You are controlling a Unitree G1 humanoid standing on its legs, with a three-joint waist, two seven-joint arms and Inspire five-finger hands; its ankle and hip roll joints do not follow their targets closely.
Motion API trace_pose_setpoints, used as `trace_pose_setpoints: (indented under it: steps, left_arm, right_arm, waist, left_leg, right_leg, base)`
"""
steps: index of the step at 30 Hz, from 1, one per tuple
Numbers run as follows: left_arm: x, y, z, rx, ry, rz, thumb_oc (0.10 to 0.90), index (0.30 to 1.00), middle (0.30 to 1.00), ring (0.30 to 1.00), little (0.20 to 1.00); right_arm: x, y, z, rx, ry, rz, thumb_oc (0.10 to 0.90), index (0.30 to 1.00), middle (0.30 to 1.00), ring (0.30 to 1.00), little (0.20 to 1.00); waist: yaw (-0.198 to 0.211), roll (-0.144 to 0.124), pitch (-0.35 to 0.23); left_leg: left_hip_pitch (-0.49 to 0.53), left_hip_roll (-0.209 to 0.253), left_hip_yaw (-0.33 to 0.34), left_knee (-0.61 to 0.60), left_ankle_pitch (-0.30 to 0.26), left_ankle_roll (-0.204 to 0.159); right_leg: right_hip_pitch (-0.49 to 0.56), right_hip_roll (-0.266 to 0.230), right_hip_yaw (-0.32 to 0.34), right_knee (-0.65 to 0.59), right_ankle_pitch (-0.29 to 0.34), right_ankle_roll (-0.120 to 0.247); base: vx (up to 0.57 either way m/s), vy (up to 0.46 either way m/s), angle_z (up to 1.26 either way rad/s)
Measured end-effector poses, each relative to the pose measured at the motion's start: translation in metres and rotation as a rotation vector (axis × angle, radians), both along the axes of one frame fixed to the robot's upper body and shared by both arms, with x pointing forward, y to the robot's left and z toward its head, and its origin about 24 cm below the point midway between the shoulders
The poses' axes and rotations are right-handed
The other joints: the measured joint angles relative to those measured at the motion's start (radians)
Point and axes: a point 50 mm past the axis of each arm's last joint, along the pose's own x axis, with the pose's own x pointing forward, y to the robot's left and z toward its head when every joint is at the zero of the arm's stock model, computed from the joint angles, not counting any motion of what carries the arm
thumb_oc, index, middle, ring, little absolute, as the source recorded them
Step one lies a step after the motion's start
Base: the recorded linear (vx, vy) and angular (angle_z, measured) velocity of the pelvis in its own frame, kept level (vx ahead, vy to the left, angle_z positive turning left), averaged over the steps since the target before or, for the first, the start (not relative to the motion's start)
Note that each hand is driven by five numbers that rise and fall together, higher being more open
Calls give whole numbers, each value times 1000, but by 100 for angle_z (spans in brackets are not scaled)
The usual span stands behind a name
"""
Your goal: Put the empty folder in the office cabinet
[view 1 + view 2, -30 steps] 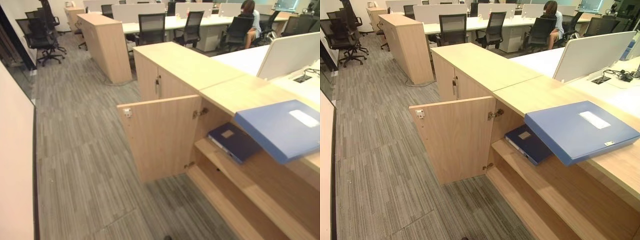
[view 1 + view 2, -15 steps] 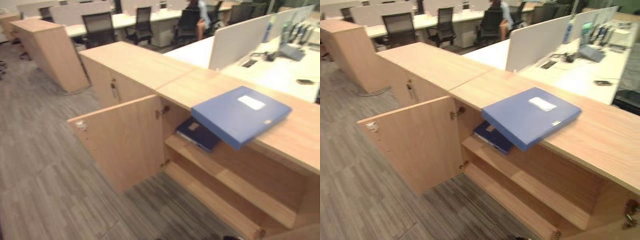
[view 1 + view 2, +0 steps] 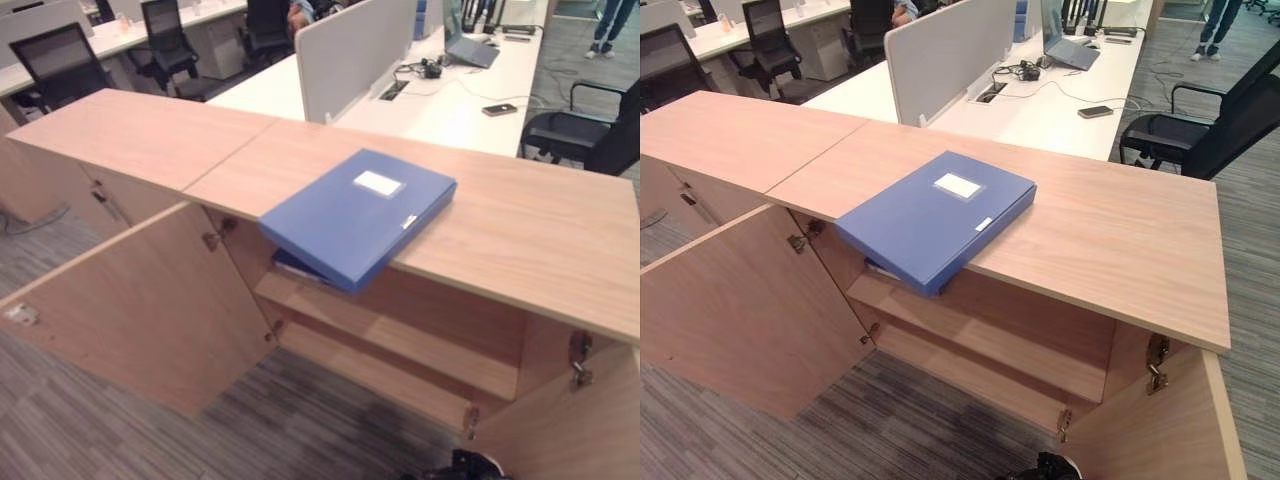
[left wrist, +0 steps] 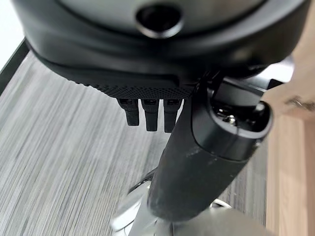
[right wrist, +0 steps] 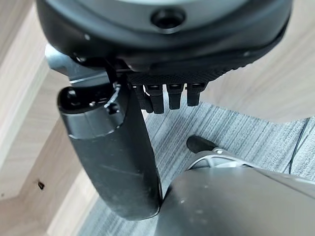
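The left hand point(image 4: 162, 88) is seen in its own wrist view hanging over the grey carpet point(image 4: 59, 147), fingers relaxed and straight, nothing held. The right hand point(image 5: 162, 83) is likewise slack and empty, seen in its wrist view over carpet beside pale wood panels.

Both hands are well apart from the blue folder point(image 3: 937, 215). The folder lies flat on the wooden top of the office cabinet point(image 3: 1120, 235), one corner overhanging the front edge above the open compartment. Both cabinet doors point(image 3: 740, 310) stand open. A shelf point(image 3: 980, 335) is exposed inside, and the edge of a second dark item point(image 3: 290, 267) is visible on it directly beneath the overhang.

The folder is judged a rigid box type, light if empty as stated, with a smooth cover likely to slip under a flat palm. The overhanging corner is judged the best point of hold: thumb above, fingers beneath. A pinch at one corner may let it swing or tilt; support from the other hand is advisable.
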Motion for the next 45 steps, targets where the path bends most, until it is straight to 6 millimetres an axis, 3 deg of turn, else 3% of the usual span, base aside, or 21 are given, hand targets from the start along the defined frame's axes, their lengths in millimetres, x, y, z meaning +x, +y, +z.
trace_pose_setpoints:
  steps: [1,2,5,6,7,8,10,11,14,18,25,32,35,36,38,39,40,42,45]
  left_arm:
    - [5,8,3,22,-18,14,800,900,900,900,900]
    - [4,10,3,23,-20,29,800,900,900,900,900]
    - [22,16,9,32,-97,94,800,900,900,900,900]
    - [27,17,10,26,-121,94,800,900,900,900,900]
    - [29,13,10,11,-133,94,800,900,900,900,900]
    - [32,5,9,-16,-151,92,800,900,900,900,900]
    - [35,-12,6,-59,-162,93,800,900,900,900,900]
    - [36,-13,6,-62,-165,89,800,900,900,900,900]
    - [54,-11,12,-69,-223,61,800,900,900,900,900]
    - [57,-18,12,-107,-241,43,800,900,900,900,900]
    - [41,-25,9,-142,-225,49,800,900,900,900,900]
    - [52,-32,19,-200,-323,80,800,900,900,900,900]
    - [68,-35,52,-285,-535,133,800,900,900,900,900]
    - [74,-31,79,-320,-687,181,800,900,900,900,900]
    - [81,-27,92,-322,-788,185,800,900,900,900,900]
    - [89,-6,126,-254,-942,221,800,900,900,900,900]
    - [89,2,136,-221,-994,238,800,900,900,900,900]
    - [95,37,171,107,-1148,240,800,900,900,900,900]
    - [106,73,209,494,-1289,250,800,900,900,900,900]
  right_arm:
    - [4,3,0,1,-9,4,800,900,900,900,900]
    - [5,3,0,-1,-10,3,800,900,900,900,900]
    - [6,9,-1,-2,-8,3,800,900,900,900,900]
    - [3,10,-2,-5,2,10,800,900,900,900,900]
    - [4,10,-2,-6,2,10,800,900,900,900,900]
    - [4,8,-1,-12,-1,10,800,900,900,900,900]
    - [8,5,1,-23,-12,18,800,900,900,900,900]
    - [7,7,0,-19,-9,21,800,900,900,900,900]
    - [-1,11,-4,0,16,9,800,900,900,900,900]
    - [-7,8,-4,-6,30,-7,800,900,900,900,900]
    - [-14,2,-5,-12,47,-37,800,900,900,900,900]
    - [-12,5,-5,1,42,-20,800,900,900,900,900]
    - [-11,6,-4,13,17,-33,800,900,900,900,900]
    - [-13,5,-3,20,3,-53,800,900,900,900,900]
    - [-21,2,-4,11,18,-60,800,900,900,900,900]
    - [-28,0,-5,16,36,-108,800,900,900,900,900]
    - [-27,0,-5,16,34,-112,800,900,900,900,900]
    - [-40,1,-7,16,54,-149,800,900,900,900,900]
    - [-40,1,-8,5,56,-141,800,900,900,900,900]
  waist:
    - [10,-30,-1]
    - [9,-31,-3]
    - [44,-89,16]
    - [56,-115,28]
    - [73,-123,27]
    - [81,-117,27]
    - [80,-70,26]
    - [74,-58,22]
    - [61,-89,16]
    - [55,-76,11]
    - [53,-30,-11]
    - [56,-30,-11]
    - [61,-34,-9]
    - [57,-39,-8]
    - [70,-34,-12]
    - [80,-34,-12]
    - [81,-34,-12]
    - [88,-33,-14]
    - [109,-38,-16]
  left_leg:
    - [-9,4,-22,49,1,0]
    - [-6,7,-29,52,3,1]
    - [-83,3,-219,214,21,-21]
    - [-102,-29,-313,243,-31,-57]
    - [-88,-60,-355,200,-57,-65]
    - [-73,-89,-386,127,-65,-52]
    - [-65,-99,-421,58,2,-21]
    - [-61,-88,-399,62,-23,-29]
    - [-51,-110,-389,3,-19,-18]
    - [-13,-140,-371,-36,-12,22]
    - [29,-162,-345,-86,3,35]
    - [45,-160,-345,-87,3,32]
    - [43,-161,-346,-92,3,31]
    - [44,-160,-347,-91,3,31]
    - [43,-162,-353,-92,4,30]
    - [43,-160,-350,-92,-4,35]
    - [43,-159,-349,-92,-5,33]
    - [43,-158,-359,-91,-5,32]
    - [42,-159,-360,-91,-3,30]
  right_leg:
    - [-32,-6,34,55,-48,-9]
    - [-32,-5,35,58,-49,-12]
    - [-15,-1,74,41,-46,-49]
    - [2,-3,102,19,-43,-70]
    - [1,-5,126,14,-39,-72]
    - [4,1,144,3,-22,-66]
    - [8,47,163,-6,-15,-53]
    - [6,53,168,-1,-21,-46]
    - [-11,35,184,-5,-15,-16]
    - [21,11,204,-56,17,18]
    - [100,0,218,-200,94,32]
    - [125,2,218,-219,103,30]
    - [125,-3,216,-222,103,31]
    - [124,-2,214,-222,103,32]
    - [126,-2,209,-222,98,40]
    - [127,-4,209,-222,98,41]
    - [124,-2,209,-222,99,42]
    - [126,-1,206,-222,98,41]
    - [125,-1,205,-222,99,41]
  base:
    - [7,-86,-27]
    - [-45,-105,-31]
    - [64,3,-24]
    - [102,37,-42]
    - [56,29,-60]
    - [63,47,-77]
    - [115,109,-59]
    - [101,114,-22]
    - [57,158,-10]
    - [30,142,-8]
    - [38,90,-8]
    - [15,54,0]
    - [-26,69,1]
    - [-19,34,4]
    - [-18,45,5]
    - [4,31,-3]
    - [0,0,0]
    - [25,11,9]
    - [11,14,3]
